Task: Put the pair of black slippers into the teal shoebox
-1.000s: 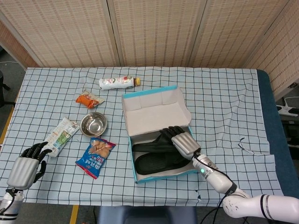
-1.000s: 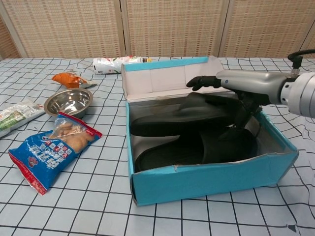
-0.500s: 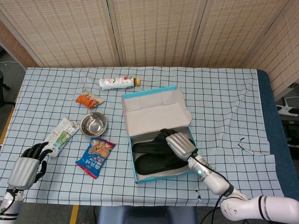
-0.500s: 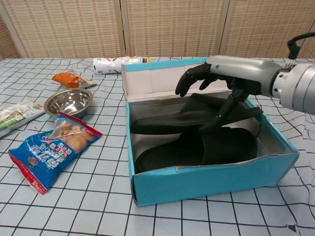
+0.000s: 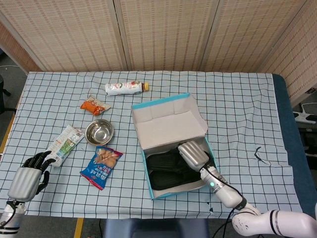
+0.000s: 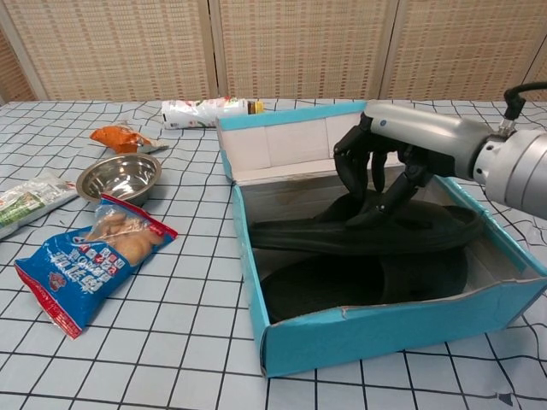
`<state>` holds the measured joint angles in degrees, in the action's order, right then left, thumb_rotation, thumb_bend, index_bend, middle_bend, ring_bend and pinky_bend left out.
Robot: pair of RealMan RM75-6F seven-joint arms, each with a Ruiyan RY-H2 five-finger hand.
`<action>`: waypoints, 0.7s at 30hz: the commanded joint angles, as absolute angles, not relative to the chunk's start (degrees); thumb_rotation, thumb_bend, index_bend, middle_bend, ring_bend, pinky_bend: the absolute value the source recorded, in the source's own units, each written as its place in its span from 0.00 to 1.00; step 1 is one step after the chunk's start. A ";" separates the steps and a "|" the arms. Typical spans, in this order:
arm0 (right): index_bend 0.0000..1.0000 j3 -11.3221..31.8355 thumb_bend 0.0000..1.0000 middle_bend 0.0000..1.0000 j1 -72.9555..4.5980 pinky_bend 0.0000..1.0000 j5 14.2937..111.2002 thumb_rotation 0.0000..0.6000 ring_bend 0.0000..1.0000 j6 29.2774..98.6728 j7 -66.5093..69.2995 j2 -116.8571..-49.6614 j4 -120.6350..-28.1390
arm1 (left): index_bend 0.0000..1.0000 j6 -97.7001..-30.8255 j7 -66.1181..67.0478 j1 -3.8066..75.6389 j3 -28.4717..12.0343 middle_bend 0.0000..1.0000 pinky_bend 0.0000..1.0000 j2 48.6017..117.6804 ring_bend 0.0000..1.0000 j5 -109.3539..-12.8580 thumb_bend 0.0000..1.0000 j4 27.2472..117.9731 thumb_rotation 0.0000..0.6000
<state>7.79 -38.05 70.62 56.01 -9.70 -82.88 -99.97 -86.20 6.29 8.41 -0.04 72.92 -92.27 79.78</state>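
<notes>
The teal shoebox [image 5: 150,171] [image 6: 393,329] lies open at mid-table with its lid [image 5: 166,121] standing up behind. Both black slippers are inside: the upper one [image 6: 367,237] lies across the lower one [image 6: 342,286], and in the head view they show as one dark mass [image 5: 166,171]. My right hand [image 5: 193,153] [image 6: 376,166] reaches into the box from the right, fingers curled down. Its fingertips and thumb close on the upper slipper's strap. My left hand [image 5: 28,178] hangs above the table at the near left, holding nothing, fingers loosely apart.
Left of the box are a steel bowl [image 5: 99,132] [image 6: 120,178], a blue snack bag [image 5: 101,167] [image 6: 81,256], an orange packet [image 5: 94,105], a green-white packet [image 5: 64,144] and a lying bottle [image 5: 126,88] [image 6: 201,111]. The table's near edge runs just in front of the box.
The right hand's fingers curled down onto the upper slipper and pushed it lower into the box. The shoebox turned and slid toward the right. The left hand stayed put.
</notes>
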 commanded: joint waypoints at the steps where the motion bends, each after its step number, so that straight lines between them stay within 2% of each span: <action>1: 0.68 7.28 0.06 0.61 -37.66 0.52 69.53 1.00 0.50 56.14 -10.08 -84.12 -97.19 | 0.30 -86.07 6.31 8.42 -0.07 0.14 0.29 72.92 0.16 -92.10 0.67 79.82 1.00; 12: 0.68 6.35 0.06 0.61 -36.40 0.52 70.54 1.00 0.50 58.52 -11.27 -87.56 -90.95 | 0.30 -86.28 6.45 8.38 -0.09 0.14 0.29 72.91 0.16 -92.19 0.67 79.75 1.00; 21: 0.67 7.91 0.06 0.61 -36.03 0.51 71.23 1.00 0.48 59.69 -9.35 -88.31 -89.28 | 0.30 -86.03 6.25 8.44 -0.11 0.14 0.29 72.87 0.16 -92.00 0.67 79.83 1.00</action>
<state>7.59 -36.08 70.88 59.53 -9.89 -88.65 -88.97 -86.03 6.24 8.44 -0.11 72.87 -92.00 79.83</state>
